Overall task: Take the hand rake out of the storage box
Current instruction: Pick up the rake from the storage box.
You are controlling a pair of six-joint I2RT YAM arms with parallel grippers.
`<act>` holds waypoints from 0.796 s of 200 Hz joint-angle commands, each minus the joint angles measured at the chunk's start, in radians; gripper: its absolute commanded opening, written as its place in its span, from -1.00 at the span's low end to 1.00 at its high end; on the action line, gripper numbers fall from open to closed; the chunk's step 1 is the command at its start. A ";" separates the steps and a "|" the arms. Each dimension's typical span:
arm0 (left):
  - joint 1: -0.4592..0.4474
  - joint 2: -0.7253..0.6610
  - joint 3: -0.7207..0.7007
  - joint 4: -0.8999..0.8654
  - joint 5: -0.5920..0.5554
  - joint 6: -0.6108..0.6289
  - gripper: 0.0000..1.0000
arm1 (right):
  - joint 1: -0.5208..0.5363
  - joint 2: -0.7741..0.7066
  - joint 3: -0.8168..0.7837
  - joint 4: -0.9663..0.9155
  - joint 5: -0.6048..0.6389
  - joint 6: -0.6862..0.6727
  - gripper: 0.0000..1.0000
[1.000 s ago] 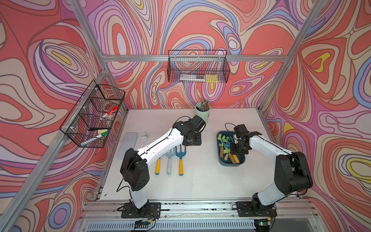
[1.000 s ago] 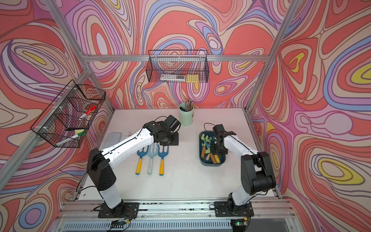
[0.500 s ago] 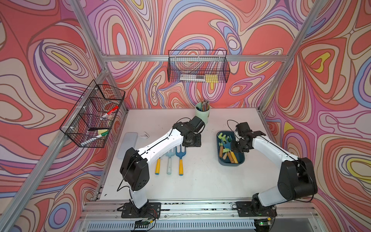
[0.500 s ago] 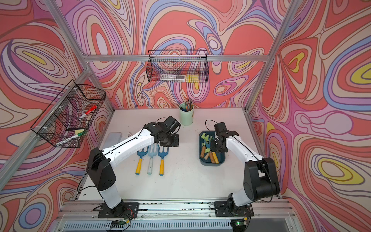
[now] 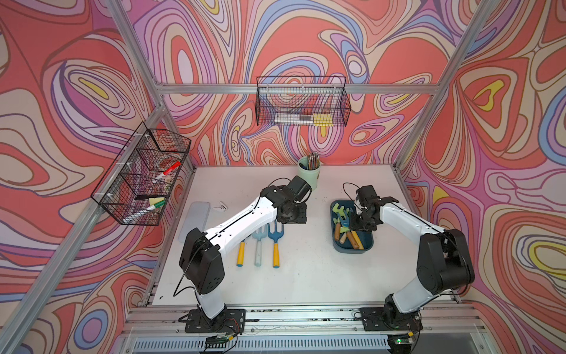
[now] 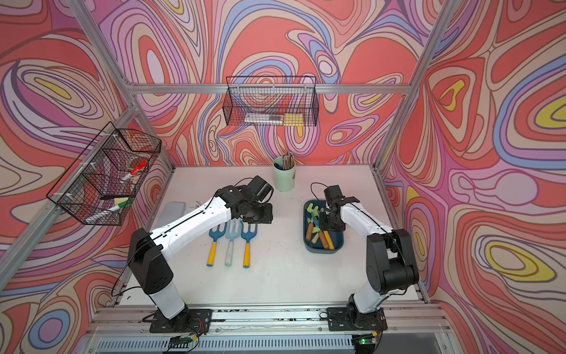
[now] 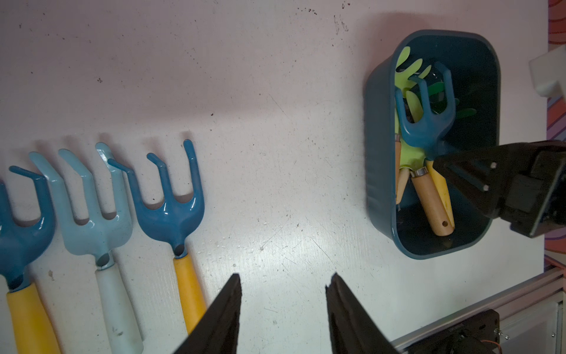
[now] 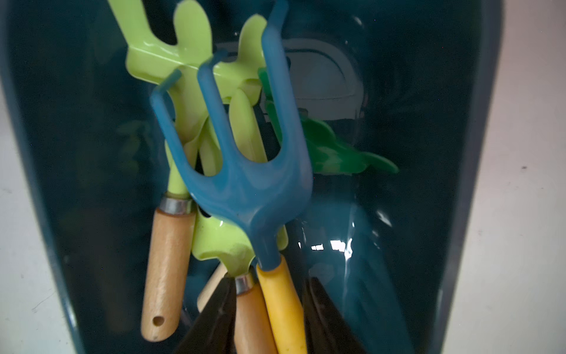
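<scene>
The storage box stands on the table, right of centre in both top views. The hand rake, a blue 3-tine head on a yellow handle, lies inside the box on top of lime-green tools with wooden handles.

The right gripper reaches into the box. Its jaws stand narrowly apart, flanking the yellow handle and 1 wooden handle. Whether they clamp cannot be told.

The left gripper hangs over bare table near frame centre, jaws wide, holding nothing. In a top view, 3 more rakes lie side by side just below it.
</scene>
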 commanded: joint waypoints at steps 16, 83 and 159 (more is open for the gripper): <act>0.005 -0.038 -0.014 -0.019 -0.018 0.016 -0.01 | 0.006 0.060 -0.021 0.057 0.019 -0.007 -0.26; 0.005 -0.042 -0.016 -0.028 -0.030 0.021 -0.02 | 0.006 0.052 -0.039 0.097 0.009 0.002 -0.69; 0.004 -0.058 -0.024 0.101 0.287 0.061 0.04 | 0.006 -0.130 0.070 -0.015 -0.014 -0.019 -0.69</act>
